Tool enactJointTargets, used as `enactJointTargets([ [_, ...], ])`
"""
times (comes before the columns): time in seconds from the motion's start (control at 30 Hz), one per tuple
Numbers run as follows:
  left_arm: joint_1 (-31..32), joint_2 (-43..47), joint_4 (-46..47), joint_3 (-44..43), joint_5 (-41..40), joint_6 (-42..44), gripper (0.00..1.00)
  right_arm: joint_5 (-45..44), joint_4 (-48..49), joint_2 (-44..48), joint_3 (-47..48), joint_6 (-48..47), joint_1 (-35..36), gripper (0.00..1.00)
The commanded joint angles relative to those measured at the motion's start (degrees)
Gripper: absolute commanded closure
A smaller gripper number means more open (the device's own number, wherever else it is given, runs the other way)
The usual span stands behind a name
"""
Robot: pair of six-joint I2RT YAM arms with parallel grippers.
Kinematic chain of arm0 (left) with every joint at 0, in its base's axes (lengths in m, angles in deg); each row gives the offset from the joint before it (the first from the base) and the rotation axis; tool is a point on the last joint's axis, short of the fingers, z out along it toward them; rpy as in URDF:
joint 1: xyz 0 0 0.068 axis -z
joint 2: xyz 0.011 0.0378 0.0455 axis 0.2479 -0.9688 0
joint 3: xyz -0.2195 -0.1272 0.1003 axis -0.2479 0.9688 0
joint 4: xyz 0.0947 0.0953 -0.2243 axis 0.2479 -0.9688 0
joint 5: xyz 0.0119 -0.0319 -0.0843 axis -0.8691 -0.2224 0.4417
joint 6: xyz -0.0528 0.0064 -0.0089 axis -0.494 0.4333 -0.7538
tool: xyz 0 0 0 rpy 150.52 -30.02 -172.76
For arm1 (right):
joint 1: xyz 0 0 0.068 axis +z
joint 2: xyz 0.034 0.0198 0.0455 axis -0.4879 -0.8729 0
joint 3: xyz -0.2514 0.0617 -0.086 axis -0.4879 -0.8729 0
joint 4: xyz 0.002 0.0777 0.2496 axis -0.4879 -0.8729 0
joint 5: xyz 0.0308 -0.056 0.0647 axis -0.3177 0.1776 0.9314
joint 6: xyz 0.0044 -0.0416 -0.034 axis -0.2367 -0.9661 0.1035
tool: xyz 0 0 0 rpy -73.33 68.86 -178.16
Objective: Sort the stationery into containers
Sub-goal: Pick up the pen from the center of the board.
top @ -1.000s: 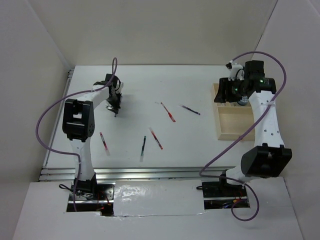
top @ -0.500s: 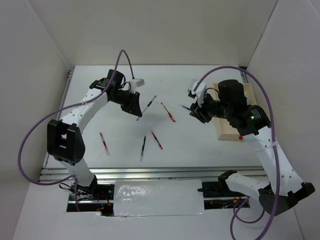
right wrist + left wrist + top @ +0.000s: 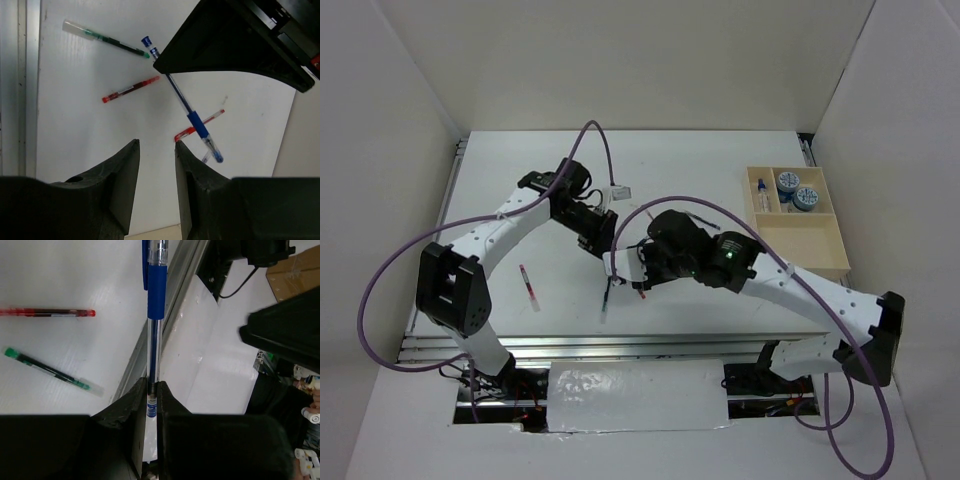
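My left gripper (image 3: 151,385) is shut on a blue pen (image 3: 154,315), which sticks straight out from its jaws above the table. In the top view this gripper (image 3: 603,240) hangs over the table's middle. Close in front of it, my right gripper (image 3: 625,268) stands open with nothing between its fingers (image 3: 125,170). The right wrist view shows the blue pen (image 3: 187,107) just beyond the right fingertips. A green pen (image 3: 107,41) and two red pens (image 3: 130,90) (image 3: 200,127) lie on the table below. At the right, the beige tray (image 3: 800,258) holds two rolls (image 3: 787,182) (image 3: 807,197) and a small bottle (image 3: 763,195).
Another red pen (image 3: 528,287) lies at the front left and the green pen (image 3: 606,300) near the front edge. A metal rail (image 3: 620,345) runs along the table's near edge. Purple cables loop over both arms. White walls enclose the table.
The right arm has swung left from the tray to the table's middle. The left arm has carried the blue pen right and forward, meeting it there.
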Motion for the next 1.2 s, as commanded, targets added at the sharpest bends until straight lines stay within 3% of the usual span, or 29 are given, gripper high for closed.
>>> enactJointTargets([
  [0.0,1.0,0.6,-3.9,-0.5,4.9,3.0,1.00,-2.9,4.1,-3.4,2.9,-3.1,0.9,0.59],
  [0.53,1.1,-1.3,-7.3,-2.3,11.0,4.6,1.00,-8.2,5.8,-11.5,3.2,-9.6,2.9,0.64],
  [0.67,1.1,-1.5,-7.9,-2.4,11.5,5.2,0.97,-9.0,7.1,-11.9,2.4,-10.2,2.8,0.72],
  [0.77,1.1,-0.9,-7.6,-2.2,11.9,5.3,0.87,-9.5,8.3,-11.7,1.7,-10.6,2.8,0.81],
  [0.93,0.8,0.2,-7.7,-2.0,12.5,6.2,0.60,-10.7,9.0,-9.8,-0.4,-11.0,2.3,0.95],
  [1.0,0.2,0.6,-7.4,-1.8,12.4,5.8,0.43,-10.7,8.9,-8.7,-1.7,-10.8,1.7,0.95],
  [1.07,-0.6,1.2,-6.3,-1.5,10.9,4.6,0.13,-11.0,8.0,-7.0,-2.6,-10.4,0.6,0.97],
  [1.17,-4.0,1.9,-4.8,-1.2,9.6,3.3,0.03,-11.2,5.4,-4.4,-3.5,-9.9,-1.3,0.99],
])
